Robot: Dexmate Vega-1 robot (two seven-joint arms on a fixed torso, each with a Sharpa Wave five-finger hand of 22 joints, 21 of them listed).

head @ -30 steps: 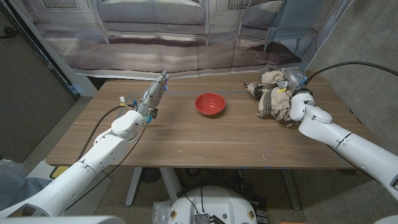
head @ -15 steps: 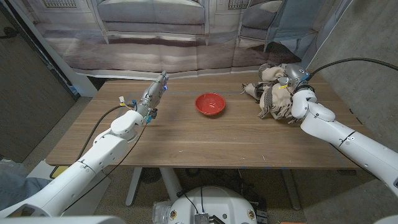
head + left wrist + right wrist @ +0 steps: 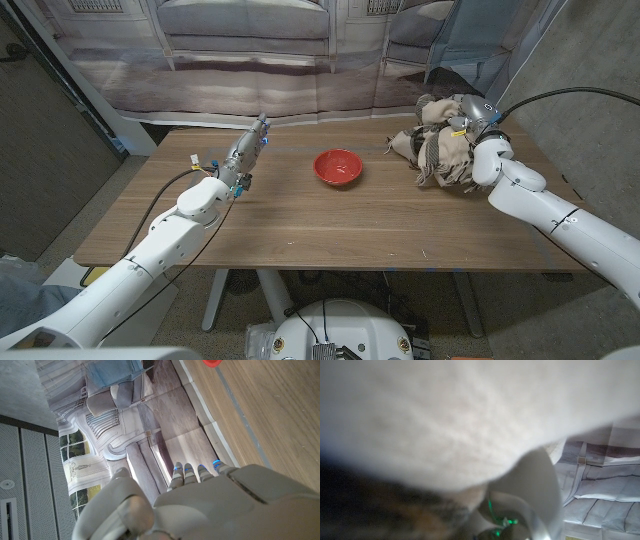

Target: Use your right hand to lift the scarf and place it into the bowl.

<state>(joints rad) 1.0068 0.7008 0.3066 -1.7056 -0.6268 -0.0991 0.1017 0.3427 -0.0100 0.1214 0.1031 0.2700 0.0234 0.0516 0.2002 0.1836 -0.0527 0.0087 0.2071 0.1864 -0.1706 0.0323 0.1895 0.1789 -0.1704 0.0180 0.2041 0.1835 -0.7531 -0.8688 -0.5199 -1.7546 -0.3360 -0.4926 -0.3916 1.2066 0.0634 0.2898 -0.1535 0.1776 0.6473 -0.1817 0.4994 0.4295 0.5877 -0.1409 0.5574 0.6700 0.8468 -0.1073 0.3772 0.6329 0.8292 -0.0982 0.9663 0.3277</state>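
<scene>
1. Head view: your right hand (image 3: 468,128) grips the scarf (image 3: 440,150), bunched at the bench's (image 3: 330,220) far right; the red bowl (image 3: 338,166) holds nothing. Your left hand (image 3: 247,150) holds nothing, fingers straight.
2. Left wrist view: fingertips (image 3: 192,467) together, outstretched.
3. Right wrist view: pale scarf cloth (image 3: 445,415), blurred, close up.

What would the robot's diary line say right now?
right hand: holds scarf | bowl: nothing inside | left hand: holds nothing

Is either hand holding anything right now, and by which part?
The right hand is buried in the scarf at its far end; it grips the cloth. The left hand holds nothing.
</scene>
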